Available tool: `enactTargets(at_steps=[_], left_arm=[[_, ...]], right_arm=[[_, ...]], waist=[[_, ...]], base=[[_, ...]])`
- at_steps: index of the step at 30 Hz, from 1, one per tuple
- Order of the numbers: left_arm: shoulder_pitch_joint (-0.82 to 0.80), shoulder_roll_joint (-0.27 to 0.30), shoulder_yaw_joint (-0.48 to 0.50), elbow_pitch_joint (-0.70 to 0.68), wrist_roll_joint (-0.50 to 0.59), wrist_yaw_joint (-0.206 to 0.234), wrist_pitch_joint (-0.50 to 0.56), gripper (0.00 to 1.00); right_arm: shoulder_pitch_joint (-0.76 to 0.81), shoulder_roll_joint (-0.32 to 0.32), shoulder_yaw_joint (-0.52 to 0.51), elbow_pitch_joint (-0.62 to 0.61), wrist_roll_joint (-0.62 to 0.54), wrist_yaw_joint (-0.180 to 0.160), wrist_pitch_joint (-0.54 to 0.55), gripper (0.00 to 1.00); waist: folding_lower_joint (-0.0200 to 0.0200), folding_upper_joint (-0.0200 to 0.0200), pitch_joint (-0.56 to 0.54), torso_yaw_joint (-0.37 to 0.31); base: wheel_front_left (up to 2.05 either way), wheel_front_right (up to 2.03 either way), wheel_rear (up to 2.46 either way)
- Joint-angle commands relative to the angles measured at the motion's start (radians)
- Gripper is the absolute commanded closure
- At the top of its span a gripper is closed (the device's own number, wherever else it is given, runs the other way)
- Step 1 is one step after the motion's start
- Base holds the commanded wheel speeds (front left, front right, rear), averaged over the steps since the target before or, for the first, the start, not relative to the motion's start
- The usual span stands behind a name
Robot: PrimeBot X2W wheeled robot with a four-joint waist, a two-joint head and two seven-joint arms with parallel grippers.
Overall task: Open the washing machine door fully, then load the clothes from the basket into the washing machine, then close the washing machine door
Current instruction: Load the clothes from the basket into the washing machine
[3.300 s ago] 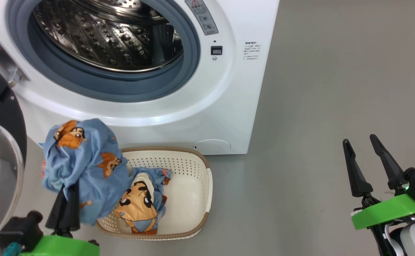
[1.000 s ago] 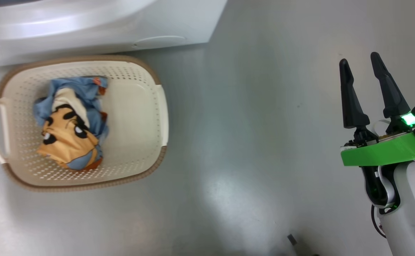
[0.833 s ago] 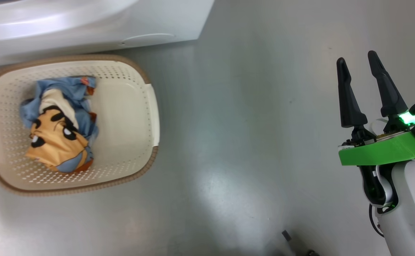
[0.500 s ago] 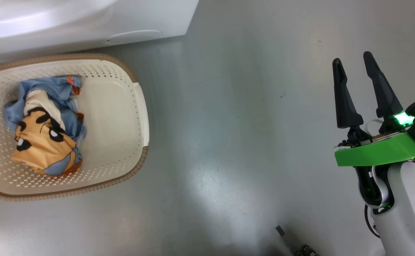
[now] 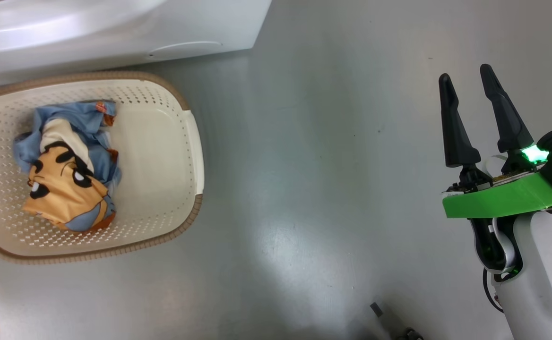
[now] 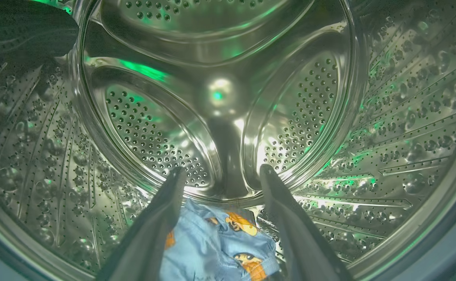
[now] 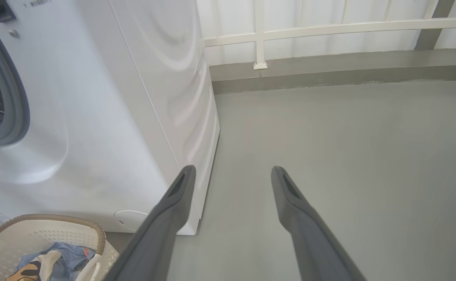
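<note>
Grey floor [image 5: 314, 189]: basket [image 5: 194, 141] beside washing machine [image 5: 115, 28].

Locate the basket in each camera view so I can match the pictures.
Head view: the basket sits at the left edge, below the washing machine, holding one garment.
Right wrist view: the basket is in the bottom-left corner, before the machine's front.
Left wrist view: this looks into the steel drum, with a second garment beneath the open left tool.
Shared landmark: the machine's round lower cover.
</note>
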Motion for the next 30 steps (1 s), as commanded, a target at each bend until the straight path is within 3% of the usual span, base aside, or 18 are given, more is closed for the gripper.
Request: enactTargets(at_steps=[1,30], left_arm=[[0.030,0.042,0.011,-0.030,-0.004,0.001,-0.005,0.00],[0.553,-0.091,0.044,-0.209,-0.019,0.001,-0.005,0.00]], right_arm=[[0.011,-0.010,0.014,-0.020,0.002,0.006,-0.008,0.00],[0.090,-0.081,0.026,0.021,-0.003,0.006,-0.008,0.00]], waist=[[0.0001,0.0000,-0.005,0.004],[0.0001,0.0000,-0.276,0.120]], base=[[0.00,0.00,0.00],[0.00,0.00,0.00]])
